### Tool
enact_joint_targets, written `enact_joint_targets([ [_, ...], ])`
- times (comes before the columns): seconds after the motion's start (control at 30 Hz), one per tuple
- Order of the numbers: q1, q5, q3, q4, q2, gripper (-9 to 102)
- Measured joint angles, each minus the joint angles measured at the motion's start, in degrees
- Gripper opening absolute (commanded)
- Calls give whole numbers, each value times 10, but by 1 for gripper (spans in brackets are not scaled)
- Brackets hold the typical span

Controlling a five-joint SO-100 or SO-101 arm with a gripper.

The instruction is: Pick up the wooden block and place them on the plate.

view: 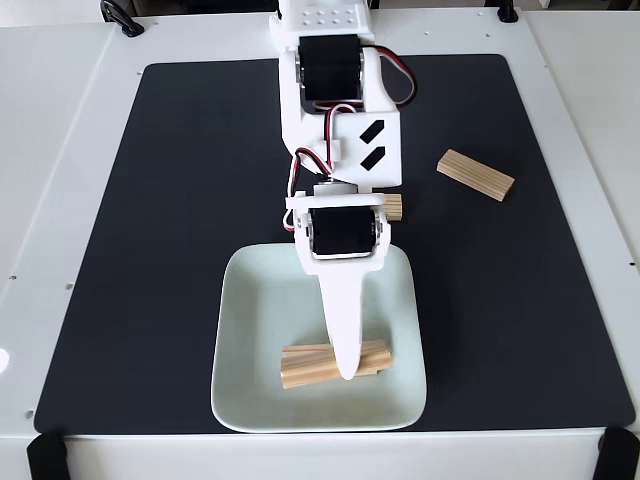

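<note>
wooden block (310, 366) lies in the plate (250, 300), near its front edge, apparently two bars stacked. claw (346, 372) points down onto them; its opening and grip cannot be told. beyond the plate, a block end (394, 207) shows beside the arm. farther right, another block (475, 175) on the black mat (180, 200), white desk (60, 150) beneath.
</note>
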Motion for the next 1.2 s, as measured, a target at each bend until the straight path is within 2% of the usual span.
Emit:
enact_joint_targets([
  [0.1,-3,0,0,0,0,21],
  [0.57,4,0,0,0,0,21],
  [0.73,11,0,33,55,82,21],
  [0.87,7,-12,172,80,223,21],
  [1.2,0,-48,679,84,603,21],
])
